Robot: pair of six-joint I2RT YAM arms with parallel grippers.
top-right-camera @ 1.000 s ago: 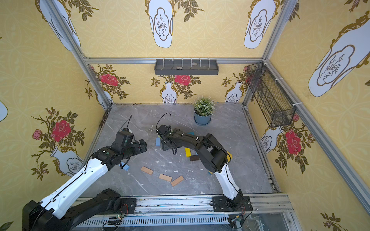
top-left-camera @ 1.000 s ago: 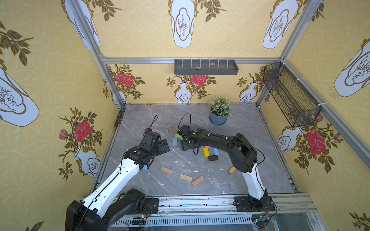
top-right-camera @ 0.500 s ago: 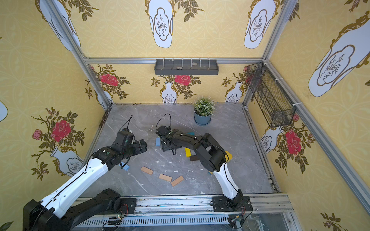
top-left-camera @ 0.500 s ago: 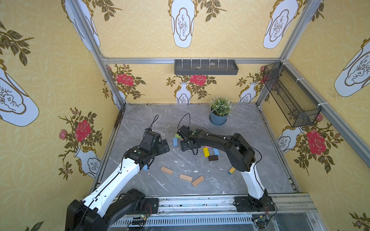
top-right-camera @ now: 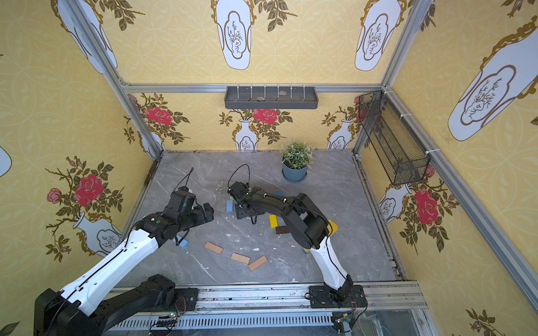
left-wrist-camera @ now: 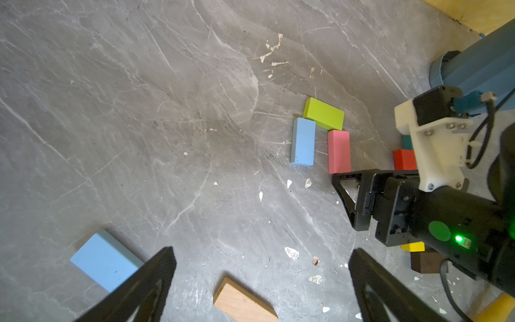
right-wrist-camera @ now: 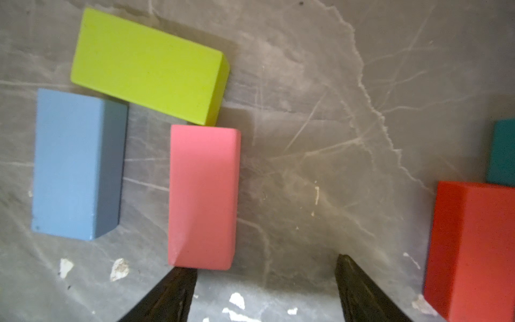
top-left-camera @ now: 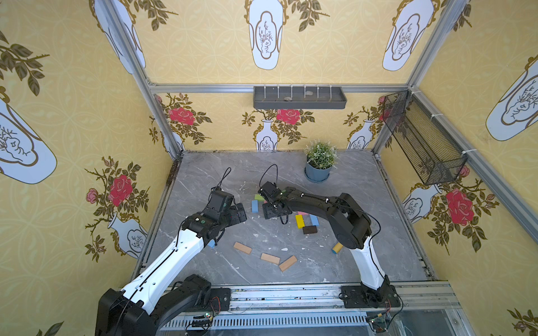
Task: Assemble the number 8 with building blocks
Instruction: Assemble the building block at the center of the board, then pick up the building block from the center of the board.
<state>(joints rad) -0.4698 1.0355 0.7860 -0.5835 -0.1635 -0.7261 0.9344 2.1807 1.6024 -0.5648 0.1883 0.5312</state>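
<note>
Building blocks lie flat on the grey table. A green block [right-wrist-camera: 147, 65] lies against the far ends of a light blue block [right-wrist-camera: 75, 164] and a pink block [right-wrist-camera: 204, 195]; no whole number 8 is in view. My right gripper [right-wrist-camera: 263, 266] is open and empty, low over the table, one fingertip [right-wrist-camera: 181, 276] at the pink block's near end. A red block [right-wrist-camera: 471, 248] and a teal block [right-wrist-camera: 504, 150] lie beside it. My left gripper [left-wrist-camera: 262, 252] hangs wide open and empty above a tan block [left-wrist-camera: 242, 302] and another light blue block [left-wrist-camera: 104, 259].
In a top view, yellow [top-left-camera: 300, 221], dark brown [top-left-camera: 309, 229] and three tan blocks [top-left-camera: 270, 258] lie nearer the front. A yellow toy tool [top-left-camera: 337, 248] lies by the right arm's elbow. A potted plant [top-left-camera: 320, 163] stands at the back.
The right arm has edged slightly to the left. The left arm and the blocks have not visibly moved.
</note>
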